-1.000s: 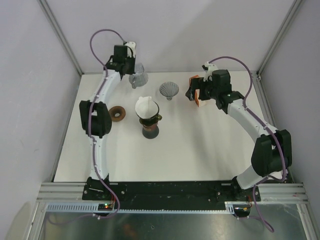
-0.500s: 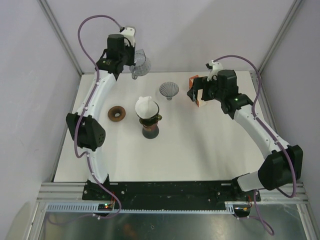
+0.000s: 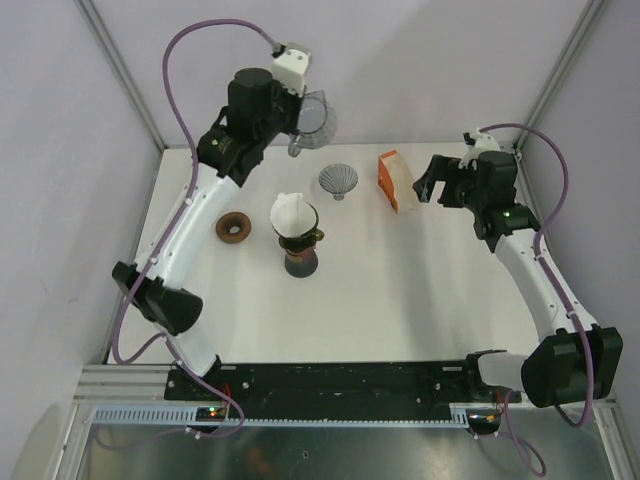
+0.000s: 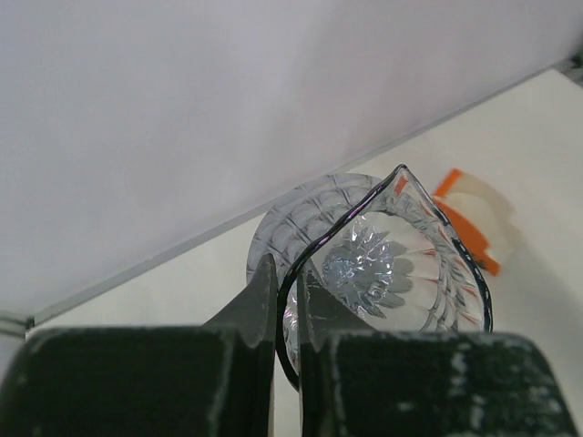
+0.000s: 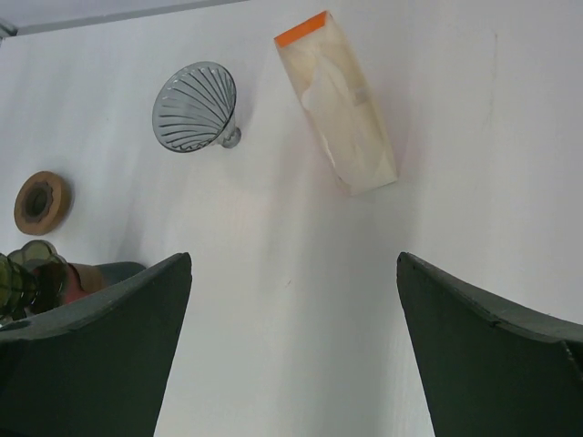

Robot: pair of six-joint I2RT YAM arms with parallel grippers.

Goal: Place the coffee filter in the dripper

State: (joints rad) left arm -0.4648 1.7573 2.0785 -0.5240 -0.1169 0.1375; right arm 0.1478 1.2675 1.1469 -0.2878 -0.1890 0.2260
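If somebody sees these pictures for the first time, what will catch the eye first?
First, the clear glass jug, held in the air at the far edge, left of the middle, with the left jaws pinched on its rim. Next, the white paper filter standing in the dripper at the middle of the table. Then the orange-topped packet lying flat right of the middle, with the right jaws wide open beside it.

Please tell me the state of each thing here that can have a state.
glass jug: held in the air, gripped by its rim
left end effector: shut on the glass jug
right end effector: open, empty
grey funnel: lying on its side
filter pack: lying flat
paper filter: seated in the dark holder
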